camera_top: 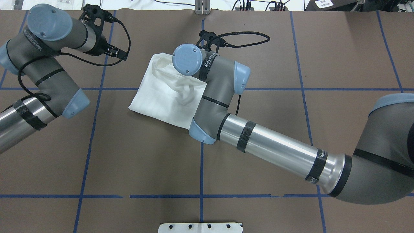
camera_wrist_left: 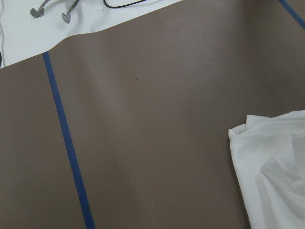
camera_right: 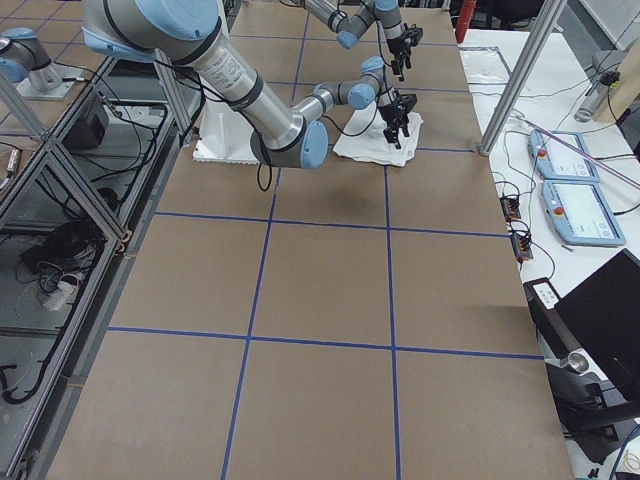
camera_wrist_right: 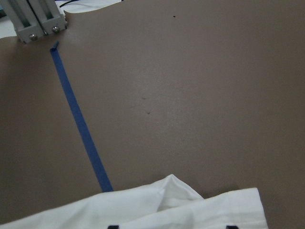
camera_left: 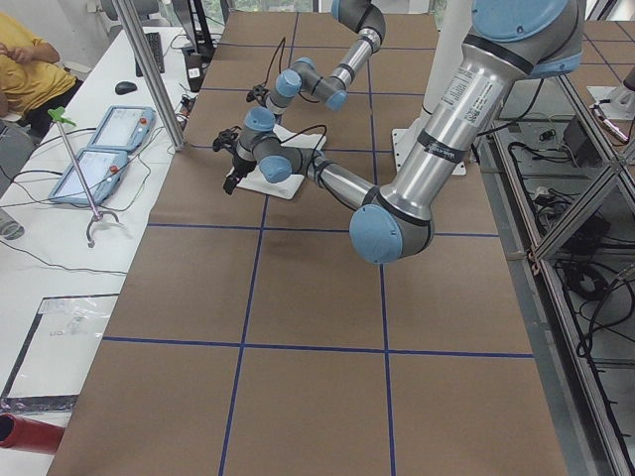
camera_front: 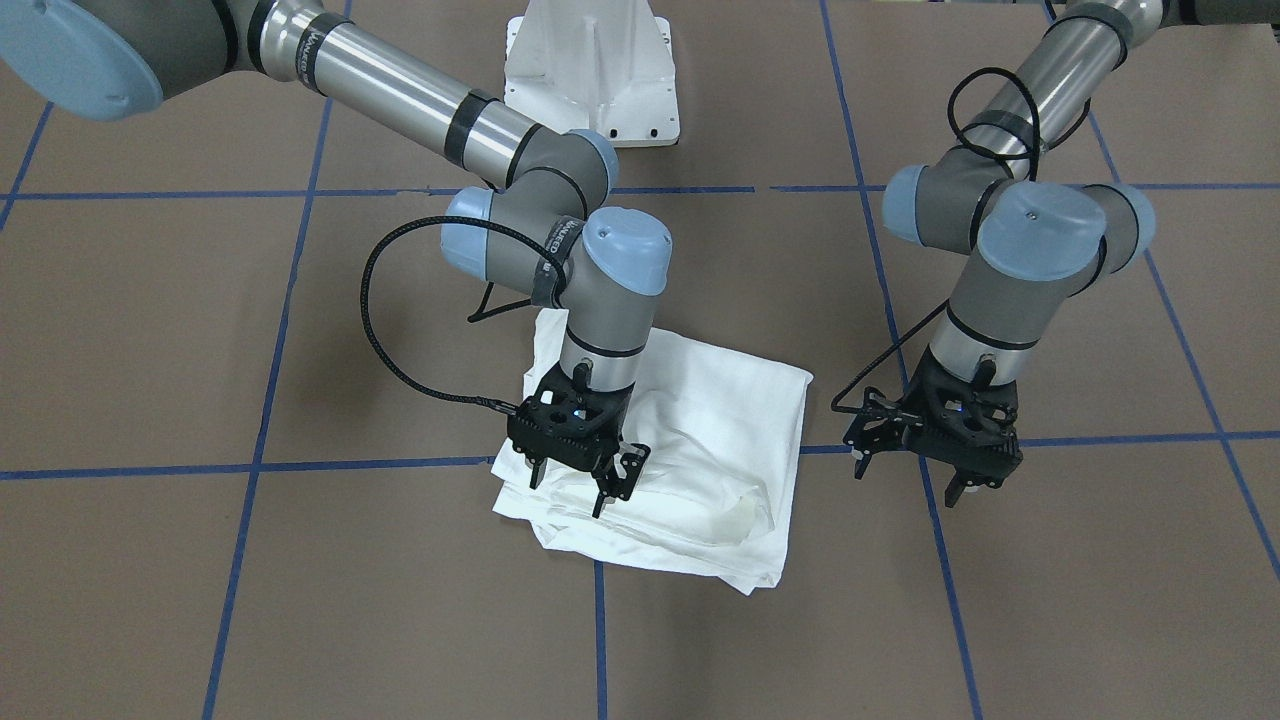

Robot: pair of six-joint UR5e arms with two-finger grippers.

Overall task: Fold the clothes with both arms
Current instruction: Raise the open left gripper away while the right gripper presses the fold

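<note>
While one shirt [camera_front: 720, 420] lies folded | two arms: left arm [camera_front: 1010, 290], right arm [camera_front: 610, 310] | both jaws spread, empty

The right end effector [camera_front: 580, 478] and the left end effector [camera_front: 905, 478] both point down at a slant from bent wrists, jaws spread apart, gripping nothing.

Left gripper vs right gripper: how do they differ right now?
The right gripper hangs over the folded white shirt. The left gripper is over bare table, apart from the shirt. Both arms reach about equally far out across the table, elbows bent. Shared: both grippers point down, open, holding nothing.
</note>
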